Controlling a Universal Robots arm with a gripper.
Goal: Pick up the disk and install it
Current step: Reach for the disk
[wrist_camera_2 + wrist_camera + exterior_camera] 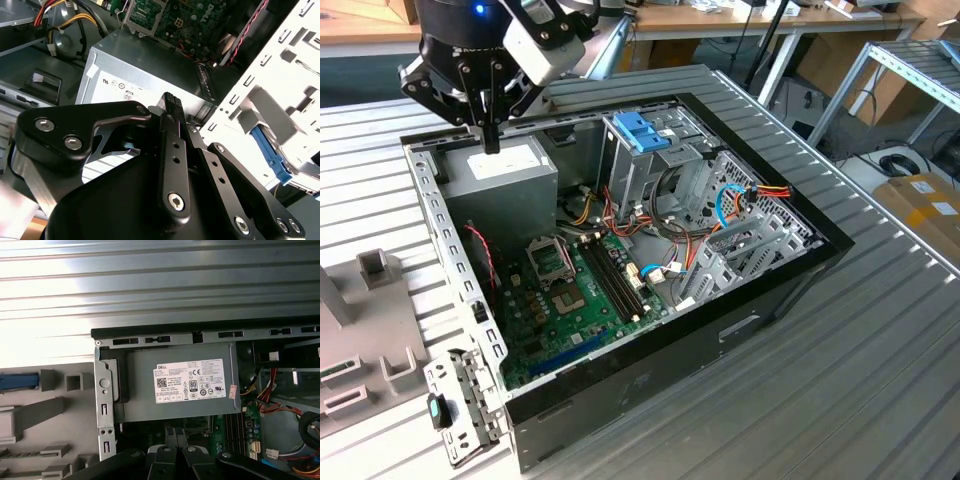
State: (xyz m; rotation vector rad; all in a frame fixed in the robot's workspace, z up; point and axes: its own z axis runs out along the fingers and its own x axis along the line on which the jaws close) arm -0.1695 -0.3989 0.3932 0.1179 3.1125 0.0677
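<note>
Robot gripper over an open computer case, the disk lying outside it.

Nearest is the open computer case (740,325) on a ribbed metal table (865,385). Farther back, the gripper (491,142) hangs just above the grey power supply (505,182), jaws pressed together on nothing. In the first wrist view the disk (19,381) shows as a blue-edged strip on a grey fixture (42,411) beyond the case wall, well apart from the jaws.

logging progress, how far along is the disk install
Nothing looks done yet. The claw hangs shut and empty over the power supply inside the open case. A blue-railed piece, likely the disk, lies on the fixture outside the case in the first wrist view. Pickup and install both remain.
</note>
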